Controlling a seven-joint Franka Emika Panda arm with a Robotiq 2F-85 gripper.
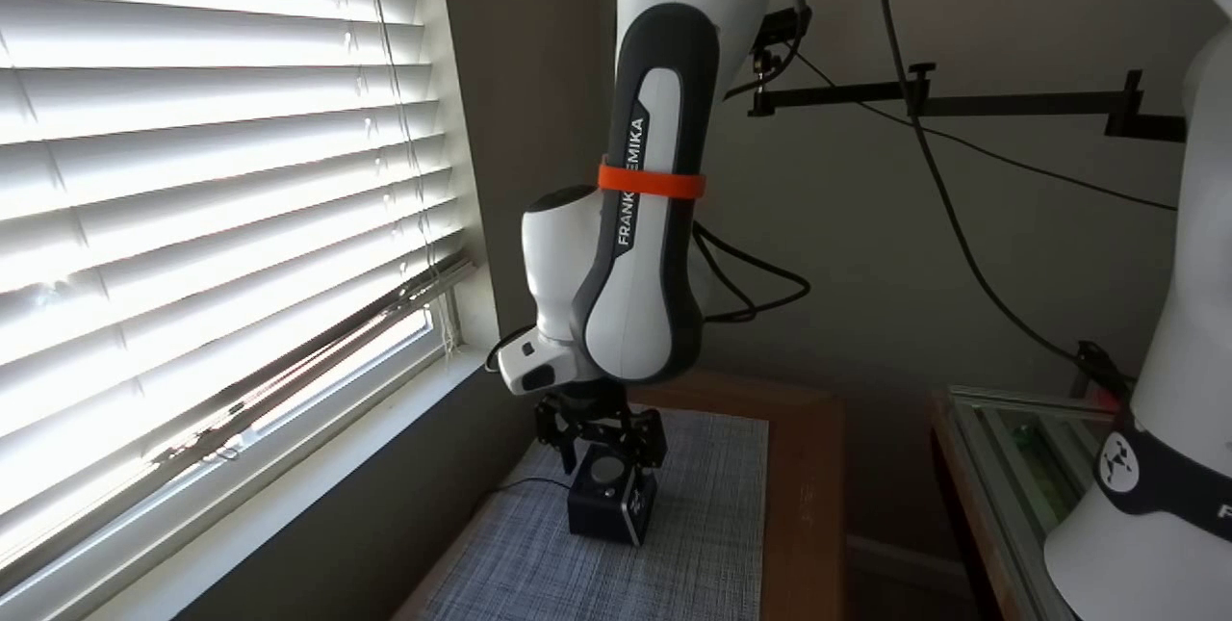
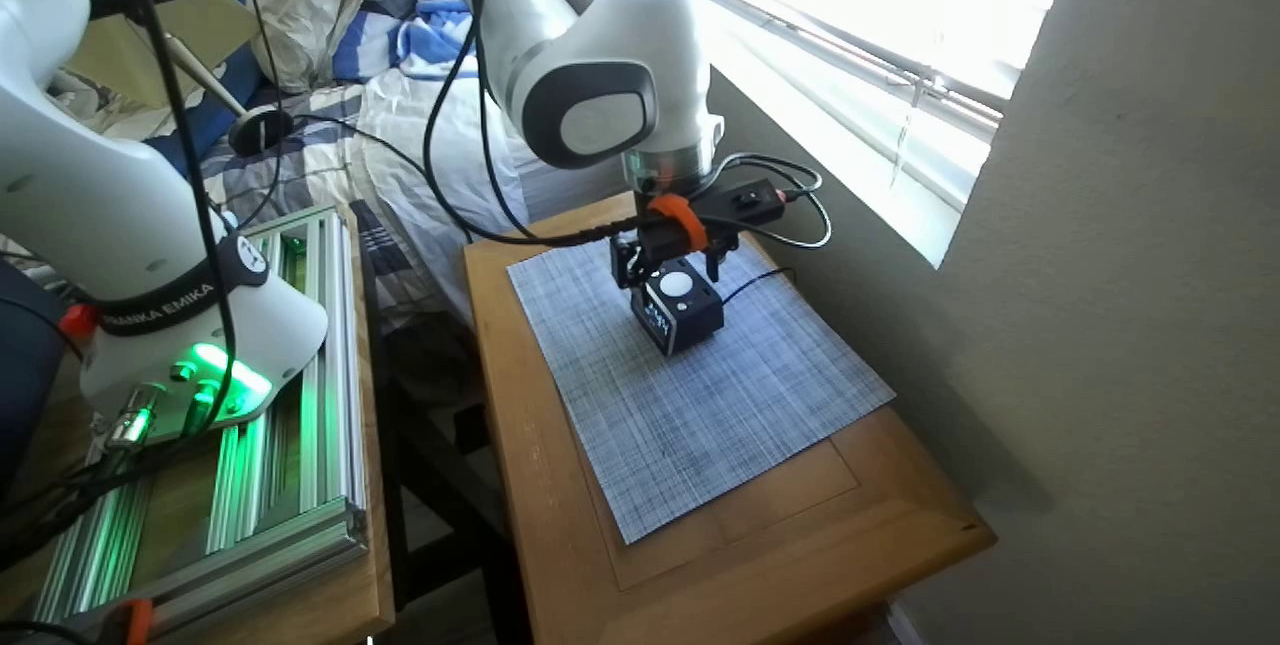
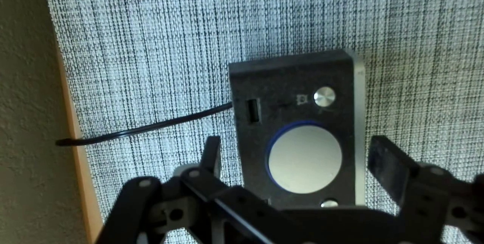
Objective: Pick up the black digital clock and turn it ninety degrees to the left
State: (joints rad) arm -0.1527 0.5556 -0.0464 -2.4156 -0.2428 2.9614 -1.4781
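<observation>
My gripper (image 3: 297, 155) stands wide, gripping nothing, a finger (image 3: 389, 168) to either side of the black digital clock (image 3: 287, 117) on the woven mat (image 2: 700, 400). Judged hazards: the thin cord (image 3: 166, 124) could snag or draw taut through the turn, and an uneven pinch could let the boxy, smooth-looking casing (image 2: 703, 327) slip. The round top disc (image 3: 305, 159) appears metallic.

Daylight's blazing through the blinds (image 1: 212, 101), the back wall (image 1: 1068, 265) sits dim, green light (image 2: 232, 372) glows on my base (image 2: 285, 325)!

Brown wooden table (image 2: 740, 547), grey woven mat (image 2: 700, 400) lying flat on top.
</observation>
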